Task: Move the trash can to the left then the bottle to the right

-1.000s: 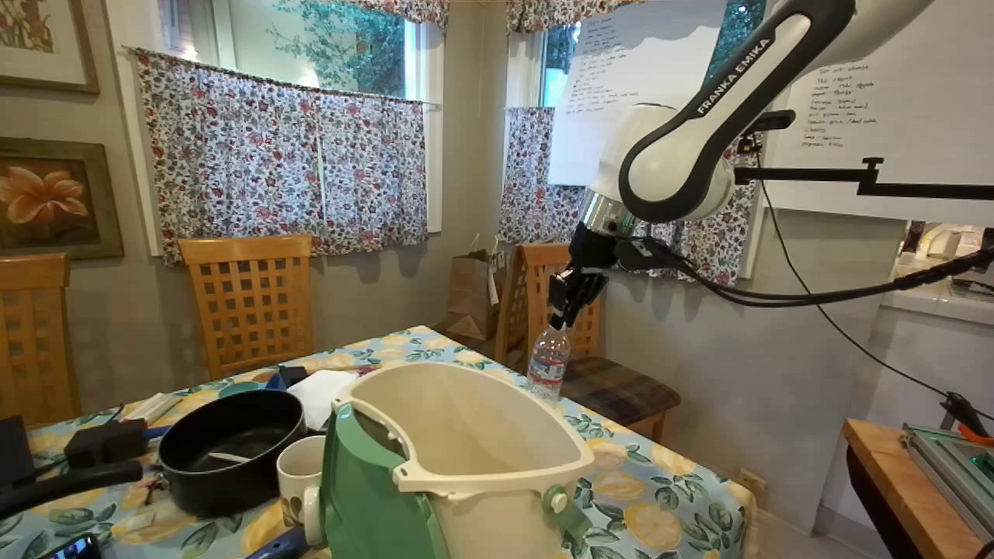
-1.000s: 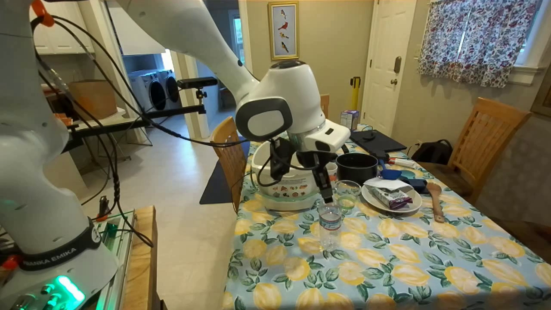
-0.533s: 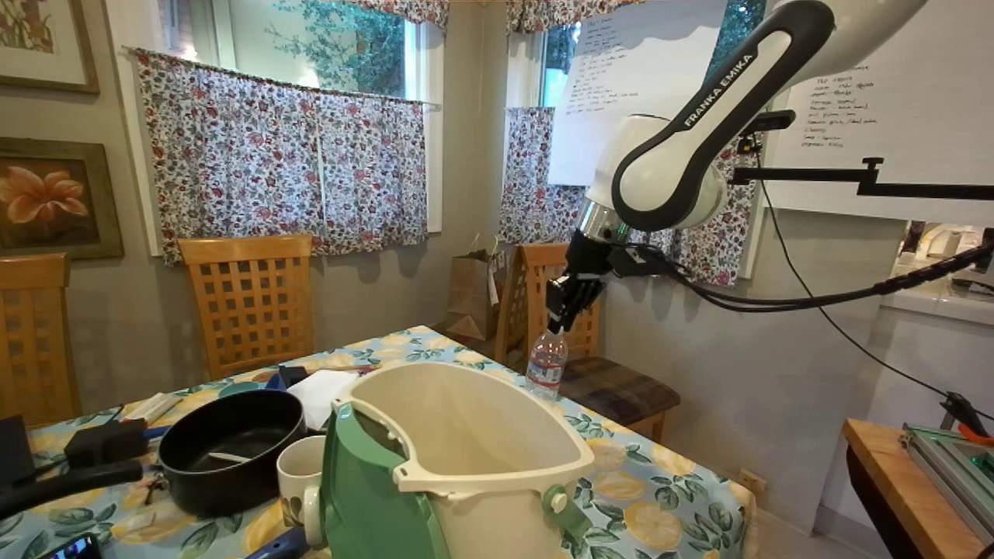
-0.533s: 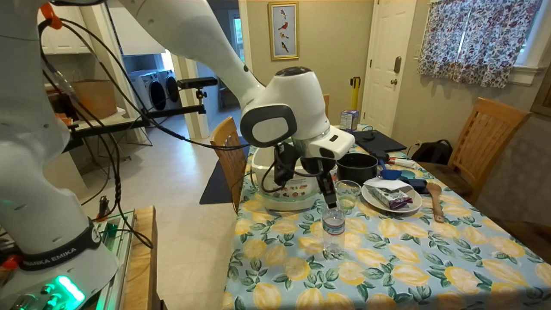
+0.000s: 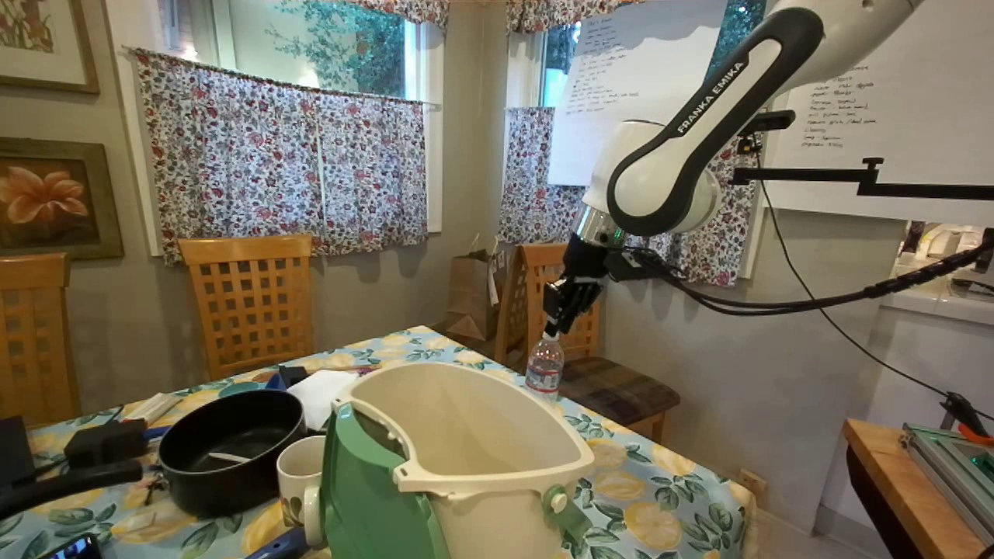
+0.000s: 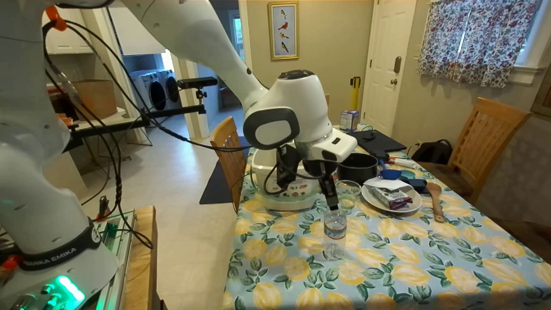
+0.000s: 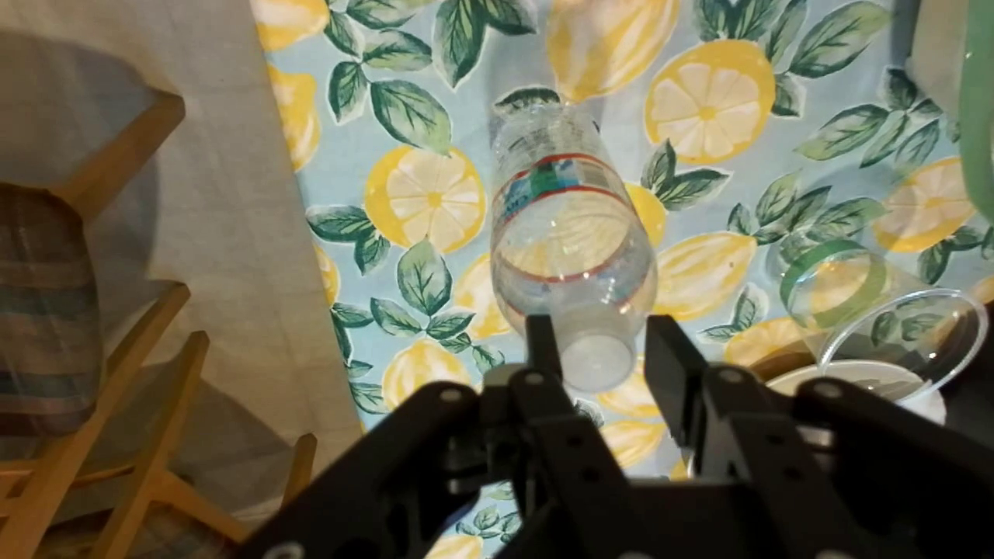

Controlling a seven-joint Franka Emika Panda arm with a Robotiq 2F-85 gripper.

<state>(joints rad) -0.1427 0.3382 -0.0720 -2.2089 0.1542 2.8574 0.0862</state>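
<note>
The trash can [image 5: 497, 512], a cream-white bin with a green lid panel [image 5: 380, 489], stands on the table; it also shows behind the arm in an exterior view [image 6: 290, 203]. The clear bottle [image 6: 335, 232], with its pale label, is upright just beyond the bin [image 5: 544, 373]. My gripper [image 6: 334, 208] points down at the bottle's top, with its fingertips around the cap and neck. In the wrist view the gripper [image 7: 603, 341] has the bottle's cap [image 7: 598, 363] between its fingertips, close on both sides. The bottle's bottom touches the cloth.
A clear cup [image 6: 348, 189], a plate [image 6: 411, 209] with a packet, a wooden spoon [image 6: 435, 202], a black pan [image 5: 182, 481] and a white mug [image 5: 299, 473] stand nearby. A chair [image 5: 613, 388] stands beyond the table edge.
My gripper and the bottle have moved together, downward and a little away from the bin. The motion is smaller in the last half second. The trash can has not moved.
</note>
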